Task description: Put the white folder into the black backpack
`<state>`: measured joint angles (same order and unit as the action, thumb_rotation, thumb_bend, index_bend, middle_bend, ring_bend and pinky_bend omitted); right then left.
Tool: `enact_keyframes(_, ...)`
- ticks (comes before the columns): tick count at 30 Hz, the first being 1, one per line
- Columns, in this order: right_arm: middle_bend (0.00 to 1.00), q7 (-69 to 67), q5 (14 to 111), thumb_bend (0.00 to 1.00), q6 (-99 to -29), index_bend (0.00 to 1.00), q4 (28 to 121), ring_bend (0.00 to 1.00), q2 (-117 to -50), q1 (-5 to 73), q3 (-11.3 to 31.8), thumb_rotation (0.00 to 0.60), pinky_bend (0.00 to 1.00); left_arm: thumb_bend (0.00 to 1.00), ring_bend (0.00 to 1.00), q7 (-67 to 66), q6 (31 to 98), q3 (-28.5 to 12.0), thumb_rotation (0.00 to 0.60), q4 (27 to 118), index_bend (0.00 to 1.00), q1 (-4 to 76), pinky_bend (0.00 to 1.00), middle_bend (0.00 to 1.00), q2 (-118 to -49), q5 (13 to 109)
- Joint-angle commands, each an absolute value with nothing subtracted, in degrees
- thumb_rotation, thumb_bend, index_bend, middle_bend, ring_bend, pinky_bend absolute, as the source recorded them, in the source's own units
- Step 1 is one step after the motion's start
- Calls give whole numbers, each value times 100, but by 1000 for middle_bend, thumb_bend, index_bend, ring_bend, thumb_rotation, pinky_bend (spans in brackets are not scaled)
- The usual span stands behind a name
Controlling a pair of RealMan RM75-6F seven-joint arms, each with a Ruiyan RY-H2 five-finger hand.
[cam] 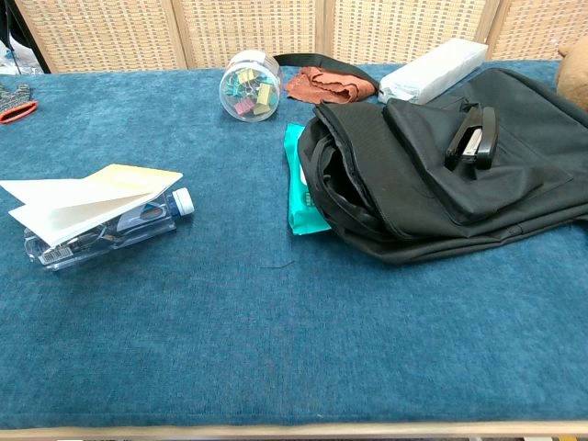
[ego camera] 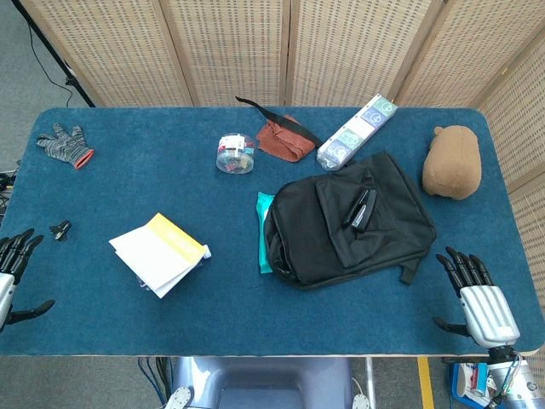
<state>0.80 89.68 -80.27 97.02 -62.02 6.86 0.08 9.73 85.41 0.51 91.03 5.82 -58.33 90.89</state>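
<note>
The white folder, with a yellow strip along one edge, lies left of centre, propped on a clear plastic bottle. The black backpack lies flat right of centre, its mouth gaping toward the folder. A black stapler rests on top of it. My left hand hangs open at the table's front left edge. Open too is my right hand, at the front right corner. Neither hand shows in the chest view.
A teal packet lies against the backpack's mouth. Behind it stand a jar of clips, a rust cloth with a black strap, and a wrapped box. A brown plush, a glove and a small black clip lie around.
</note>
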Motion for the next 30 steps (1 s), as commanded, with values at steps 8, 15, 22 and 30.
enact_keyframes(8,0,105,8977,0,-8010,0,9695,0,-6216,691,-3,600,0,35,0,853,8377,85,600,9046,0,662,0,0,-5929,9137)
enact_keyframes(15,0,66,8939,0,-8000,0,9700,0,-6202,701,21,600,0,35,0,1247,7631,150,600,7878,0,1186,0,0,-6727,9381)
enact_keyframes(22,0,34,8910,0,-7996,0,9693,0,-6190,697,28,600,0,35,0,2225,7743,66,600,6072,0,1528,0,0,-7903,9639)
enact_keyframes(30,0,45,8827,0,-7920,0,9650,0,-6220,722,48,600,0,35,0,2611,7734,-75,600,5181,0,1921,0,0,-8661,9646)
